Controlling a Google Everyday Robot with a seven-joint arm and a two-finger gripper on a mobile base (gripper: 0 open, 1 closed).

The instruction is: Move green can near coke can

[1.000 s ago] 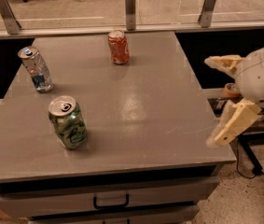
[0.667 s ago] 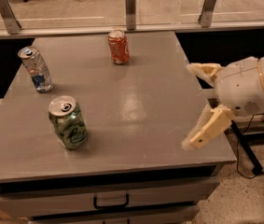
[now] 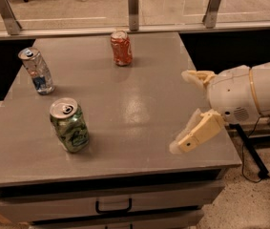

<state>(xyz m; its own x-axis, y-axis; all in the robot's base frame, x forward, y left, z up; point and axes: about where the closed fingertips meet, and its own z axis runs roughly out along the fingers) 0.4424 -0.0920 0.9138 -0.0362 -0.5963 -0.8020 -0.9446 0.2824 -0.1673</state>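
Note:
The green can (image 3: 69,126) stands upright near the front left of the grey table (image 3: 134,104), its silver top and pull tab showing. The coke can (image 3: 121,47), red-orange and slightly dented, stands upright at the table's far middle. My gripper (image 3: 184,111) is over the table's right side, well to the right of the green can. Its two pale fingers are spread wide apart with nothing between them.
A slim silver-and-blue can (image 3: 36,71) stands at the table's left, behind the green can. A drawer with a black handle (image 3: 113,206) sits under the table's front edge. A railing with metal posts (image 3: 133,8) runs behind the table.
My gripper has moved left, from beyond the table's right edge to over its right side. The cans have not moved.

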